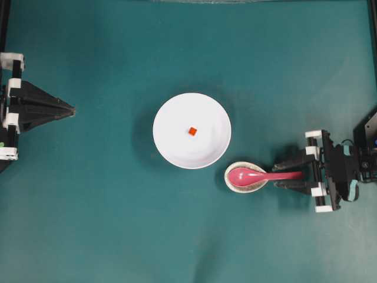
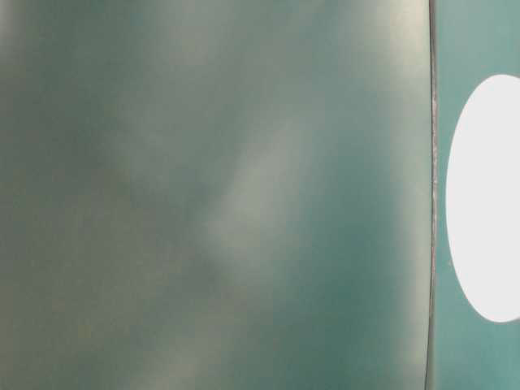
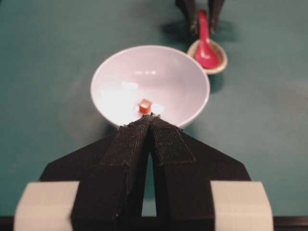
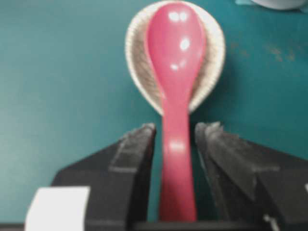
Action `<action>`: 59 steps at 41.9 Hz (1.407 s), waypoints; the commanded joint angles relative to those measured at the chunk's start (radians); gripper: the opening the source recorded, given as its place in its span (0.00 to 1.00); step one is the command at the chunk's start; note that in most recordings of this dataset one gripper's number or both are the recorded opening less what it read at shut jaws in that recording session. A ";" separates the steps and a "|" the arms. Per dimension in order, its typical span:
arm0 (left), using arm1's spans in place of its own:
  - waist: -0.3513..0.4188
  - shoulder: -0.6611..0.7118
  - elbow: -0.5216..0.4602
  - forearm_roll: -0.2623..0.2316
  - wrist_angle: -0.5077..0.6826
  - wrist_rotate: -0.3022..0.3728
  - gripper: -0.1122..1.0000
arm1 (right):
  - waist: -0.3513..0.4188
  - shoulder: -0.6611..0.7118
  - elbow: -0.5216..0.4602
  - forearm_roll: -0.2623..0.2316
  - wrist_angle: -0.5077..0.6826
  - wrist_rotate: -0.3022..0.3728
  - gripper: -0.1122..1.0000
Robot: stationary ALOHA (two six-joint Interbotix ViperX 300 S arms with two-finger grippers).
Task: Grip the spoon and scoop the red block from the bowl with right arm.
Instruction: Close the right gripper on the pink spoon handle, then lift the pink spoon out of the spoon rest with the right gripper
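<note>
Right gripper [image 4: 175,139]: fills the bottom of the right wrist view, its black padded jaws spread wide, one on each side of the spoon's handle with a gap showing on both sides; nothing is clamped.
Spoon [image 4: 175,62]: glossy magenta-pink, scoop facing up and resting in the spoon rest, handle running back between the spread jaws; in the overhead view it lies level, handle toward the right arm.
Spoon rest [image 4: 211,72]: small speckled beige oval dish on the table, just beside the lower right edge of the bowl.
Bowl [image 1: 171,138]: large, round, plain white, upright near the middle of the table.
Red block [image 1: 192,131]: tiny red-orange cube lying on the bowl's floor, about at its centre, well apart from the spoon.
Left gripper [image 1: 72,110]: at the left edge of the overhead view, pointing toward the bowl, jaws pressed together on nothing.
Table [image 1: 88,224]: covered in plain teal cloth.
Table-level view: blurred teal with a white oval at its right edge.
</note>
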 commanded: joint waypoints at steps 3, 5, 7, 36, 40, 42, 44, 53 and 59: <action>0.006 0.009 -0.028 0.003 -0.005 0.000 0.10 | 0.011 -0.006 -0.011 0.000 -0.017 -0.005 0.52; 0.005 0.009 -0.028 0.003 -0.005 0.000 0.10 | 0.011 -0.006 -0.009 0.002 -0.017 -0.006 0.52; 0.005 0.009 -0.028 0.003 -0.005 0.000 0.10 | 0.011 -0.006 -0.008 0.002 -0.017 -0.006 0.52; 0.005 0.009 -0.025 0.003 -0.003 0.000 0.10 | 0.009 -0.006 -0.006 0.038 -0.014 -0.008 0.41; 0.005 0.009 -0.025 0.003 -0.005 0.000 0.10 | 0.011 -0.006 -0.006 0.038 -0.014 -0.008 0.36; 0.005 0.009 -0.025 0.003 -0.005 0.000 0.10 | 0.011 -0.006 -0.006 0.037 -0.014 -0.008 0.33; 0.005 0.011 -0.026 0.003 -0.003 0.000 0.10 | 0.011 -0.006 -0.006 0.037 -0.014 -0.008 0.32; 0.006 0.009 -0.026 0.003 -0.003 -0.002 0.10 | 0.011 -0.017 -0.005 0.035 -0.014 -0.008 0.32; 0.006 0.009 -0.026 0.003 -0.003 -0.002 0.10 | 0.011 -0.060 0.003 0.035 -0.009 -0.008 0.32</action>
